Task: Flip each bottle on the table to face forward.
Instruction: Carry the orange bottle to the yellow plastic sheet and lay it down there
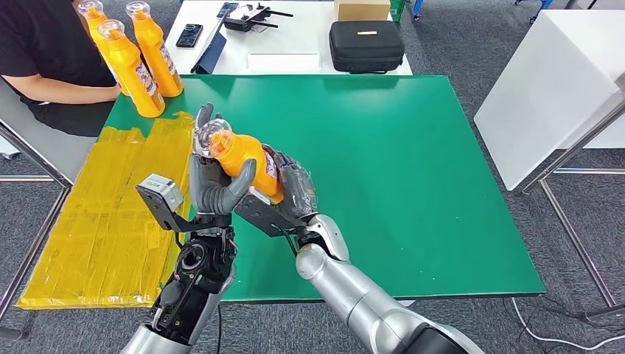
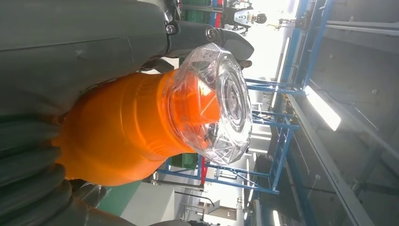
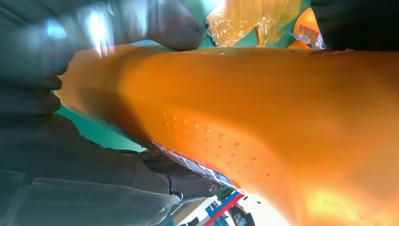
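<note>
Held bottle: orange, clear cap, tilted, raised above the green table's near-left part.
Left hand: fingers open beside its neck.
Right hand: gripped its base.
Other bottles: three upright, far-left corner.

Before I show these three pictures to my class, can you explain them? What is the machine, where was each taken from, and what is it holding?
It is a humanoid robot with two silver arms. The wide picture comes from its head, looking down at a green table. The two close-ups come from cameras at its wrists. The right hand holds one orange bottle with a clear cap, lifted above the table. Three more orange bottles stand at the far left corner beside a seated person. Yellow plastic sheeting lies along the table's left side.
</note>
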Available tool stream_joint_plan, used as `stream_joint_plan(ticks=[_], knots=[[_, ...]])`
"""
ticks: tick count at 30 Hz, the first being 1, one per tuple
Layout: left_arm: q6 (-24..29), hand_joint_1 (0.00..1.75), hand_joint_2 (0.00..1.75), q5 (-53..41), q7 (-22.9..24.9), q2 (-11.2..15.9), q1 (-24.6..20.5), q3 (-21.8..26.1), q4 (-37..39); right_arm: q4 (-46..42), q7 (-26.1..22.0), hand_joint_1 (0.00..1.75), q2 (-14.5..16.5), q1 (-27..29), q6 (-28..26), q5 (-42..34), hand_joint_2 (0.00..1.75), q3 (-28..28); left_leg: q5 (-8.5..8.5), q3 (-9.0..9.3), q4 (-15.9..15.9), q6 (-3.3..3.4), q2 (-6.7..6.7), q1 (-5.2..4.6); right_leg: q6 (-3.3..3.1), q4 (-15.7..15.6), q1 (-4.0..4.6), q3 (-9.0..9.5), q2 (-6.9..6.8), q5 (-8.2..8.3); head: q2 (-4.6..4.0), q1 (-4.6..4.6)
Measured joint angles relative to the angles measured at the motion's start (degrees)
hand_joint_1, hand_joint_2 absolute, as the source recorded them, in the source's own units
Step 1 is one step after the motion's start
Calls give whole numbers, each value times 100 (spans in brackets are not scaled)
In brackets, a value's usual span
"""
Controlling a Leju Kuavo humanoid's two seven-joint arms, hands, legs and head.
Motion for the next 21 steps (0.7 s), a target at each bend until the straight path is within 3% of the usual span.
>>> stream_joint_plan(ticks=[11, 21], knots=[[48, 0, 175, -107, 66, 0, 4, 31, 8, 11, 35, 175, -2, 0, -170, 118, 175, 98, 0, 0, 0, 0, -1, 0, 0, 0, -1, 1, -1, 0, 0, 0], [-231, 0, 175, -97, 578, -54, -257, -39, 392, 13, 569, 175, -55, -2, -697, 746, 175, 123, 0, 0, 0, 0, -2, 0, 0, 0, -1, 1, -1, 1, 0, 0]])
